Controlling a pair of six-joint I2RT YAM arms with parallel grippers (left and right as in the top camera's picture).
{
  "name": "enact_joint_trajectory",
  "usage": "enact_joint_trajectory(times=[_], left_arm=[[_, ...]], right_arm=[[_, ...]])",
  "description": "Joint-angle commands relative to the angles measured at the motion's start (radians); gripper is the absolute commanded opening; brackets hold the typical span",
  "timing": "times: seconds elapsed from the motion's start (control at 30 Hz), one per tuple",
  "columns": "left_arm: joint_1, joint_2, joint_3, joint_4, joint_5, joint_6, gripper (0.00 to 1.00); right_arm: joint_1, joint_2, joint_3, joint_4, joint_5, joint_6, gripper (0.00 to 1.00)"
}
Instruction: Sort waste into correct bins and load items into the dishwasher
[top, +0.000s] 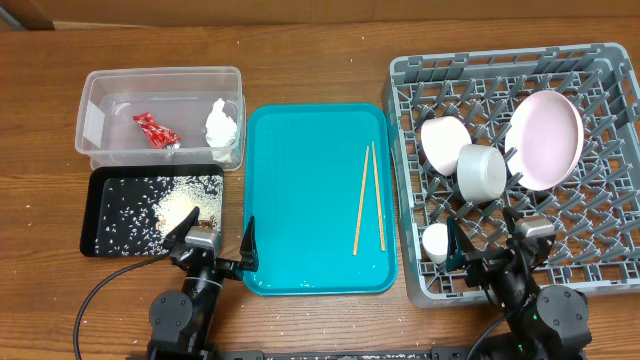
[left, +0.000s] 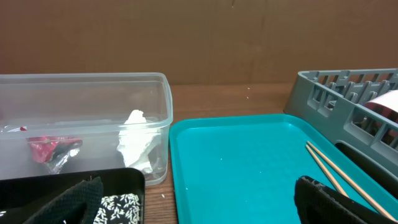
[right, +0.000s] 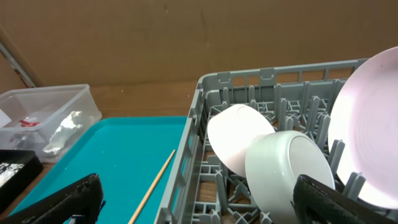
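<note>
The clear tub (top: 160, 73) holds the red wrapper (top: 155, 130) and the white napkin (top: 222, 125). The black tray (top: 92, 205) holds food scraps (top: 175, 208). Two chopsticks (top: 368, 200) lie on the teal tray (top: 300, 190). The grey dish rack (top: 500, 62) holds the pink plate (top: 546, 138), a pink bowl (top: 444, 142), a whitish bowl (top: 481, 172) and a white cup (top: 436, 242). My left gripper (top: 215, 242) is open and empty, raised between the black tray and the teal tray. My right gripper (top: 490, 245) is open and empty over the rack's front edge.
The wooden table (top: 320, 60) shows behind the tub and trays. The teal tray's left part is bare. Loose scraps lie scattered in the black tray. A brown cardboard wall (left: 199, 37) stands behind the table.
</note>
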Motion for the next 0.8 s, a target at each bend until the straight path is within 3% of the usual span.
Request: enact_joint_trajectory(times=[0.0, 0.17, 0.6, 0.77], left_arm=[[0.011, -0.011, -0.007, 0.003, 0.000, 0.008, 1.00], [0.011, -0.011, -0.007, 0.003, 0.000, 0.008, 1.00], [0.011, -0.011, -0.007, 0.003, 0.000, 0.008, 1.00], [0.011, -0.011, -0.007, 0.003, 0.000, 0.008, 1.00]], right_arm=[[-0.007, -0.016, 0.016, 0.024, -0.032, 0.000, 1.00], [-0.006, -0.016, 0.077, 0.089, -0.064, 0.000, 1.00], [-0.006, -0.011, 0.200, 0.331, -0.384, -0.004, 1.00], [-0.006, 0.038, 0.211, 0.453, -0.397, 0.135, 1.00]])
